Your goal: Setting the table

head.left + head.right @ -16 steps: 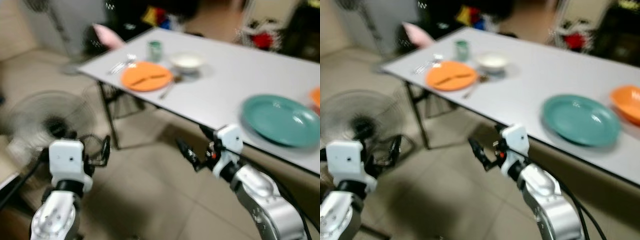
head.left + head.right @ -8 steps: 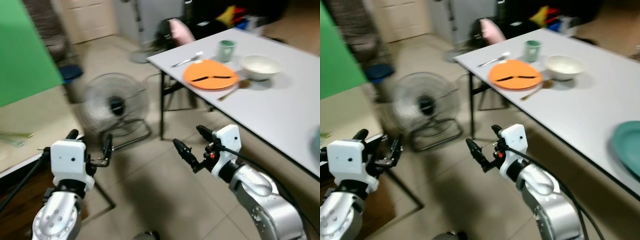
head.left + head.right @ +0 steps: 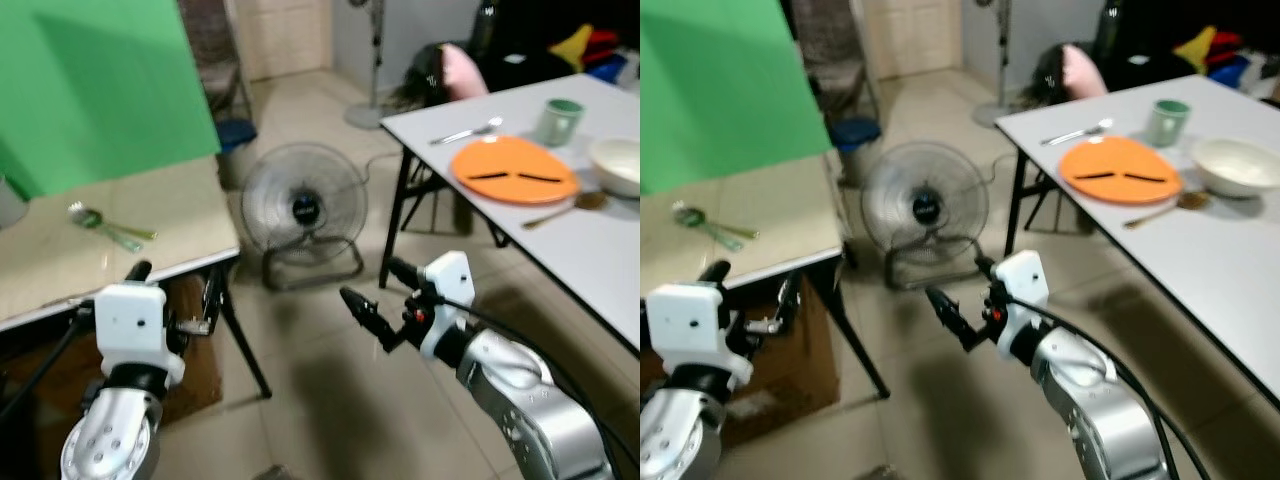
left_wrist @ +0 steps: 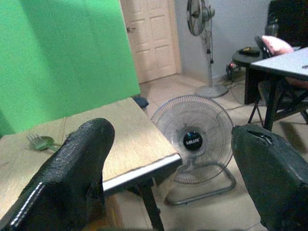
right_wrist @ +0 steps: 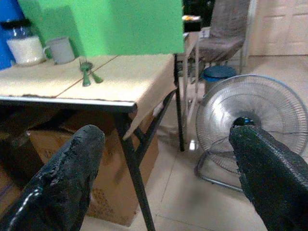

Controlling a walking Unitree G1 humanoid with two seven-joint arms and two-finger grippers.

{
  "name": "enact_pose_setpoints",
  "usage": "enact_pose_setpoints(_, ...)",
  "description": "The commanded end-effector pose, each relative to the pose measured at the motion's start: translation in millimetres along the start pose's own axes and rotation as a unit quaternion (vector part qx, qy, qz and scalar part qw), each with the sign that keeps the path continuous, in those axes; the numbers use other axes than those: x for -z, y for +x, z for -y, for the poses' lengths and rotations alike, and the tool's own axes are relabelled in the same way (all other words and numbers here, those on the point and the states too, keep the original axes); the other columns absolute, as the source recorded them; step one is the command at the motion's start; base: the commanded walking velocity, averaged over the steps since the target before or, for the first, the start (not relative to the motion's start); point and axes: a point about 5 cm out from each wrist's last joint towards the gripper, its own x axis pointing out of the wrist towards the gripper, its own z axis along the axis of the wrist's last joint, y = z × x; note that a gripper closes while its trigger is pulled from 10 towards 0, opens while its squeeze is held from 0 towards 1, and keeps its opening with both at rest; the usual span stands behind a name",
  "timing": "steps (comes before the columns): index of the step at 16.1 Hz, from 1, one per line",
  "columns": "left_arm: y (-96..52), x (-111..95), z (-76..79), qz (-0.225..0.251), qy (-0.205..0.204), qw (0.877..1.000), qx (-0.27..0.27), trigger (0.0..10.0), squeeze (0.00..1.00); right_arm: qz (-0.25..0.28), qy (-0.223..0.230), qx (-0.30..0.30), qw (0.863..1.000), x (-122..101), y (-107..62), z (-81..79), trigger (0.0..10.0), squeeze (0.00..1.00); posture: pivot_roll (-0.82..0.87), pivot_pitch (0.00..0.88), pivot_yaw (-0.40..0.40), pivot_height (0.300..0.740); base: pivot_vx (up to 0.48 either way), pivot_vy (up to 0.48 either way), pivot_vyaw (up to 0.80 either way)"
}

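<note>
Both pincers, left pincer (image 4: 168, 178) and right pincer (image 5: 163, 178), are spread open and empty; green spoon and fork (image 3: 105, 226) lie on the beige wooden bench (image 3: 150, 225), upper left.

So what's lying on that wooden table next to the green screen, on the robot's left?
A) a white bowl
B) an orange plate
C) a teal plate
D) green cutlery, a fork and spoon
D: green cutlery lies on the wooden table by the green screen; the orange plate and white bowl sit on the white table to the right.
</note>
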Motion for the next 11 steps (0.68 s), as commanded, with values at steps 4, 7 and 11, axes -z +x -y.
enact_pose_setpoints(4, -5.2, 0.5, -3.5, -0.003, 0.007, 1.000, -0.009, 10.0, 0.00, 0.005, 0.001, -0.029, 1.000, -3.2, 6.8, -6.0, 10.0, 1.00, 0.02, 0.004, 0.032, 0.740, 0.000, 0.000, 0.80)
enact_pose_setpoints(7, -7.5, -0.2, -3.1, -0.002, 0.004, 1.000, -0.009, 10.0, 0.00, 0.007, 0.001, -0.039, 0.999, -4.1, 10.6, -7.6, 10.0, 1.00, 0.03, 0.004, 0.025, 0.740, 0.196, 0.000, 0.80)
enact_pose_setpoints(11, -8.6, -0.3, -1.9, -0.003, 0.006, 1.000, -0.003, 10.0, 0.00, 0.010, 0.000, -0.046, 0.999, -4.4, 13.1, -11.4, 10.0, 1.00, 0.04, 0.004, 0.024, 0.740, 0.322, 0.000, 0.80)
